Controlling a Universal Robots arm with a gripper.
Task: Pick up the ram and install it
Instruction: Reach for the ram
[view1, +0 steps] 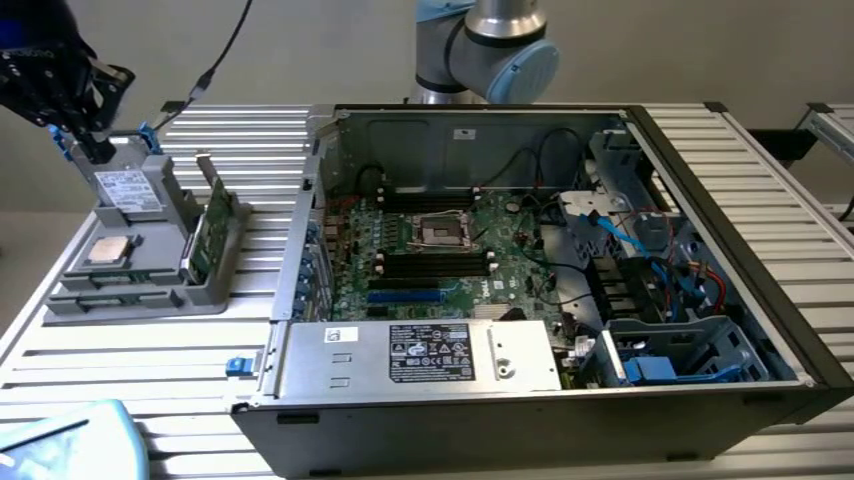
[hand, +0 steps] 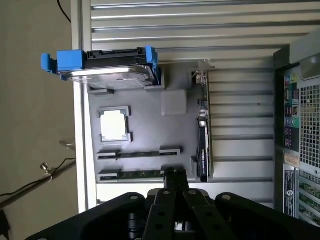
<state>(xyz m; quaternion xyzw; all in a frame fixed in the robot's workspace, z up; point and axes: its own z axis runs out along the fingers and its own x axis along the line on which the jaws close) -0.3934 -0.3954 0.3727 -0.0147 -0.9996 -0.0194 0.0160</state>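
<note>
Hovering gripper (hand: 175, 175) over gray tray (hand: 150, 130), fingers pressing together, gripping nothing; ram (hand: 132, 175) standing on edge in tray slot, near fingertips.

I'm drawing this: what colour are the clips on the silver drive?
Blue. The clips on the drive show best in the wrist view.

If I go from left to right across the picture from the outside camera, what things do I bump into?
You'd meet the silver processor chip → green card standing on edge → motherboard → blue cables.
</note>
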